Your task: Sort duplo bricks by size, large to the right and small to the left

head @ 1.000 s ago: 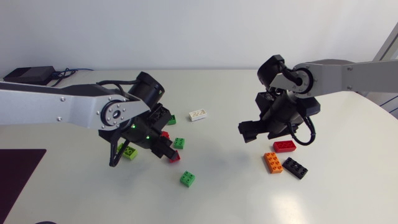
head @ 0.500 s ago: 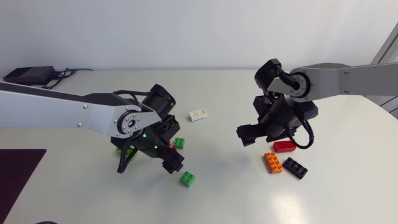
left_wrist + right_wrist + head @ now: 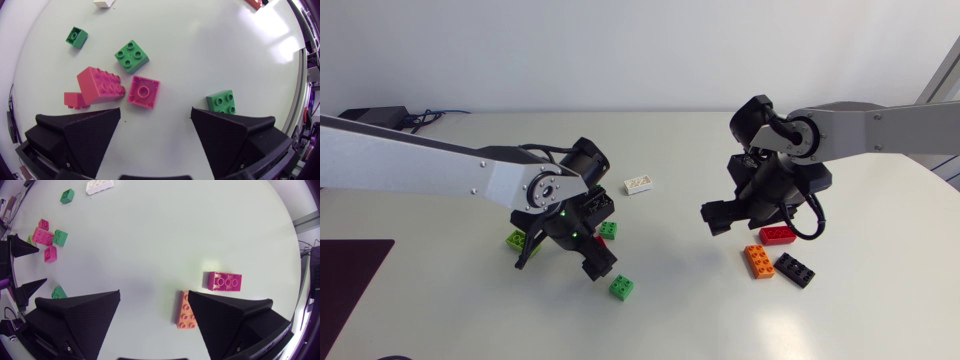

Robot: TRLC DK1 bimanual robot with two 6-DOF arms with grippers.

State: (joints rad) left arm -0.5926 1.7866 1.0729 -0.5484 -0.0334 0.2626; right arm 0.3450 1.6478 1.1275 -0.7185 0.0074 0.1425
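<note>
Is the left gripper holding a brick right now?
No, the left gripper is open with nothing between its fingers; the pink square brick lies just ahead of it.

On the tabletop (image 3: 670, 320), the left arm (image 3: 420, 165) comes in from the left, and its jaws hang over a cluster of bricks (image 3: 101, 85) left of the middle. An upturned square brick (image 3: 143, 92) lies between the spread jaws, just beside the cluster. A four-stud brick (image 3: 221, 101) sits apart at one fingertip. Behind the cluster, a lone oblong brick (image 3: 638, 184) lies nearer the far edge. On the right, the right arm (image 3: 880, 125) holds its parted jaws just behind three grouped bricks. The rear brick (image 3: 778, 235) is nearest them. The inner front brick (image 3: 758, 261) and the outer front brick (image 3: 793, 270) lie side by side before it.
</note>
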